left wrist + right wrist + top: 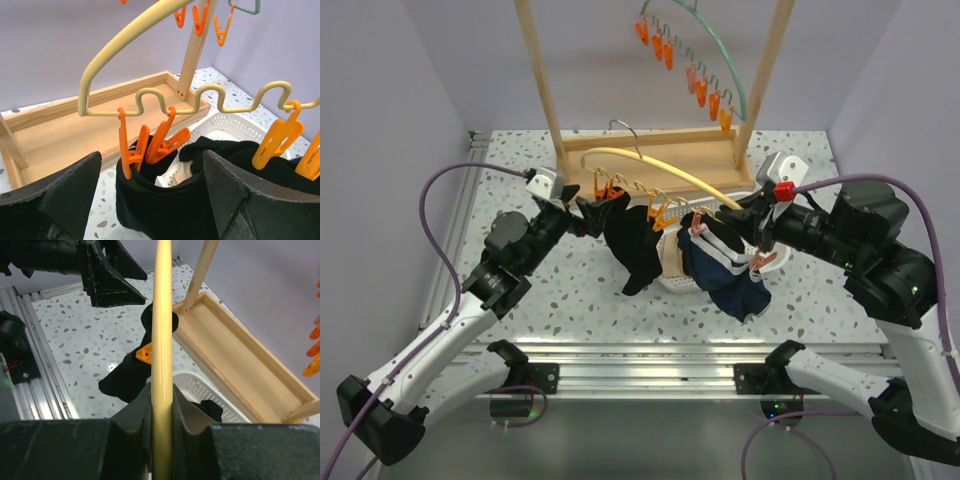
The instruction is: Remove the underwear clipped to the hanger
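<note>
A pale yellow hanger (650,165) with orange clips (610,187) carries the underwear: a black garment (632,245) and a navy blue one with white trim (728,272). My right gripper (735,205) is shut on the hanger's rod (162,315) and holds it above the table. My left gripper (588,212) is open at the hanger's left end. In the left wrist view its fingers (65,195) stand either side of the black garment (165,205), which hangs from two orange clips (132,150).
A white perforated basket (682,284) sits under the garments and also shows in the left wrist view (235,127). Behind stands a wooden rack with a tray base (650,150). A green hanger (715,55) with orange clips hangs on it.
</note>
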Robot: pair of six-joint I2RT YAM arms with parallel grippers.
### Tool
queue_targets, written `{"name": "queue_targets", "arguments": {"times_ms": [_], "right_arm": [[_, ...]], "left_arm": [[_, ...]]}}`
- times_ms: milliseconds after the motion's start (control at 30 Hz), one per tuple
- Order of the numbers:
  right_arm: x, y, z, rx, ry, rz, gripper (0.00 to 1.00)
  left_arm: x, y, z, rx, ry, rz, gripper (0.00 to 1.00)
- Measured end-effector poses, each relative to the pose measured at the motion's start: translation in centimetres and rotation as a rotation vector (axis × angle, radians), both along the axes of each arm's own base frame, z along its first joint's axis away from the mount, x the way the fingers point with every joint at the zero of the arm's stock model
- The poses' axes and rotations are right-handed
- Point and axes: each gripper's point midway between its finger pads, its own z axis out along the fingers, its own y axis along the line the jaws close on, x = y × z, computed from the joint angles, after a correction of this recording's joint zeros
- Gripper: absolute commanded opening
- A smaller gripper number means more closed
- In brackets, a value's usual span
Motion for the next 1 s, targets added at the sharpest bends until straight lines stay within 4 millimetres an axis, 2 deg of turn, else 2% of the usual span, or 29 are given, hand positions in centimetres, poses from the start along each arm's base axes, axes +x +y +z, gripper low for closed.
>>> {"name": "queue_targets", "arguments": {"times_ms": [67,100,200,367,733,1000], "right_arm": [[0.1,0.2,-0.2,-0.004,0.007,0.006,0.00],[0.1,0.2,-0.3,-0.004,0.010,0.007,0.00],[0.0,0.3,-0.3,-0.003,0.010,0.013,0.00],[0.0,0.3,-0.3,-0.004,0.012,0.013,0.00],[0.4,0.6,-0.6,-0.011,0.022,0.014,0.00],[0.7,0.9,-0.9,-0.016,0.032,0.017,0.00]], "left_arm": [[0.3,-0.1,0.0,0.005,0.003,-0.006,0.78],[0.5,-0.1,0.1,0.007,0.004,-0.006,0.71],[1.1,-0.1,0.4,0.018,0.006,0.003,0.63],[2.0,0.2,0.4,0.049,0.010,0.038,0.61],[4.1,-0.1,-3.0,0.141,0.083,0.074,0.59],[4.7,0.4,-3.3,0.169,0.078,0.113,0.58]]}}
